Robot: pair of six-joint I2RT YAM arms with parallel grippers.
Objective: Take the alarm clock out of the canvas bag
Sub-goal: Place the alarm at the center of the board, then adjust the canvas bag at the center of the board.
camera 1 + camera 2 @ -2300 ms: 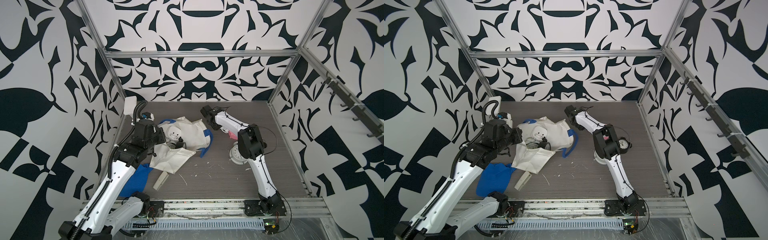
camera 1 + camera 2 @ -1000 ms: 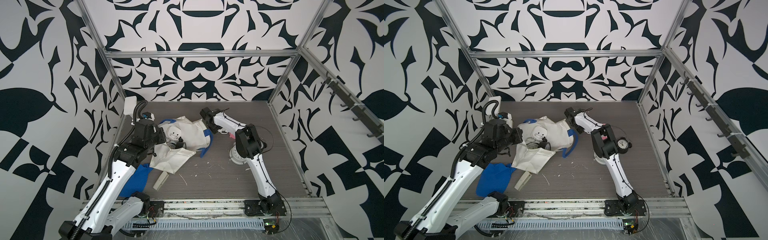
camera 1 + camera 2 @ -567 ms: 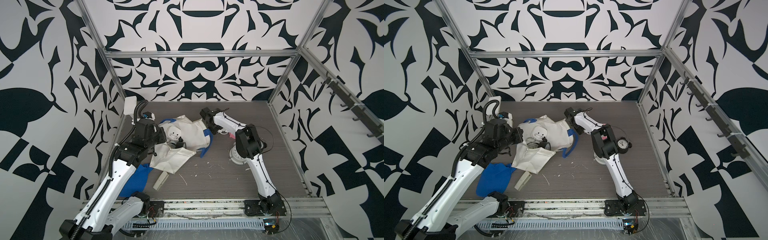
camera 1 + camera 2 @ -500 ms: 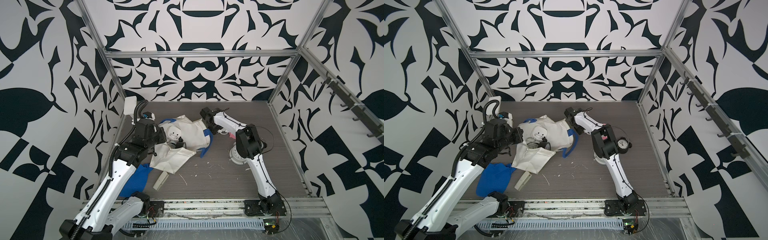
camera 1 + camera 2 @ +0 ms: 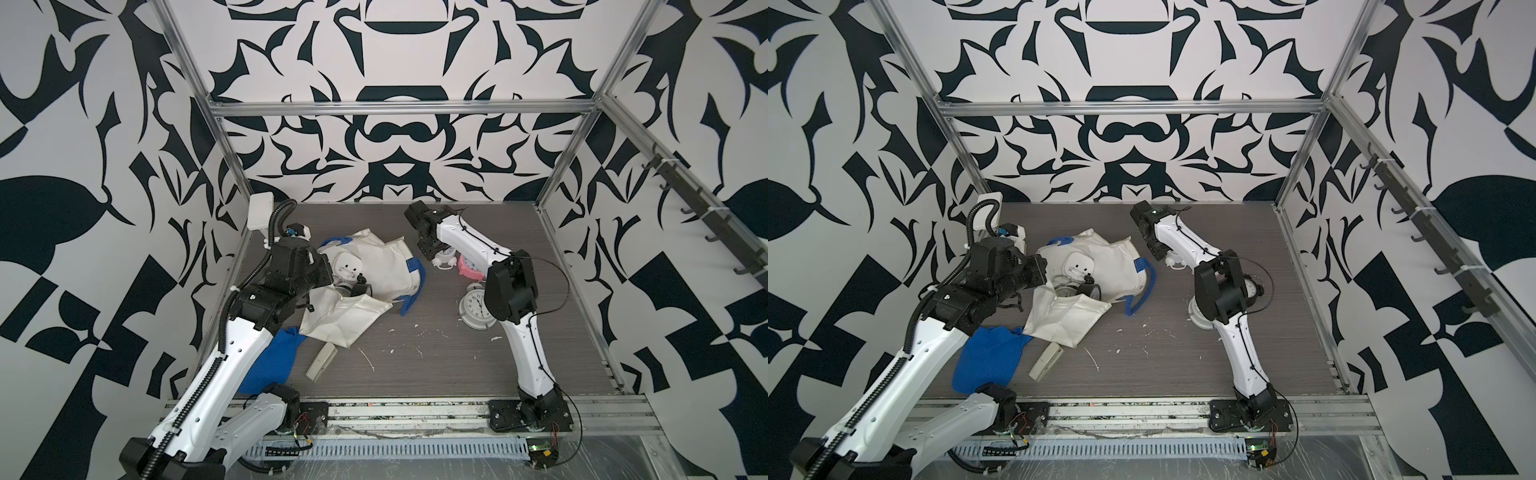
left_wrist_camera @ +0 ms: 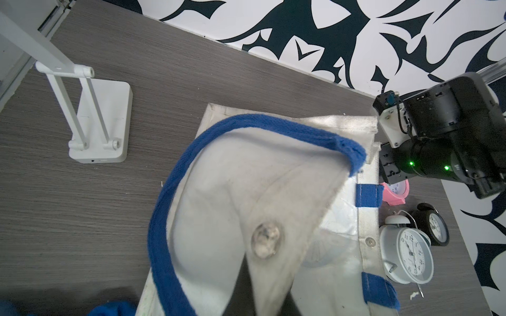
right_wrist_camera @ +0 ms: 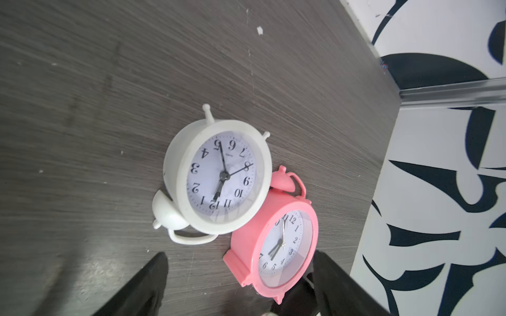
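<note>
hold: left gripper [image 6: 262, 295] pinching canvas bag [image 5: 386, 266] cloth | reach: right gripper [image 7: 239, 264] spread over white alarm clock [image 7: 219, 175], out on tabletop [image 7: 82, 109], propped against pink clock [image 7: 276, 246] | risk: a jaw clips it, toppling both

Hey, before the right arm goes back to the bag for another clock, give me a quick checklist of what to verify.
1. Is the left gripper shut on the canvas bag? Ok.
2. Is the right gripper open and empty? Ok.
3. Is the small white clock on the table, outside the bag? Ok; it touches the pink clock.
4. Is the bag emptied? Not ok: a clock face shows in its mouth.
5. Is the mouth wide enough for the right gripper? Cannot tell.
</note>
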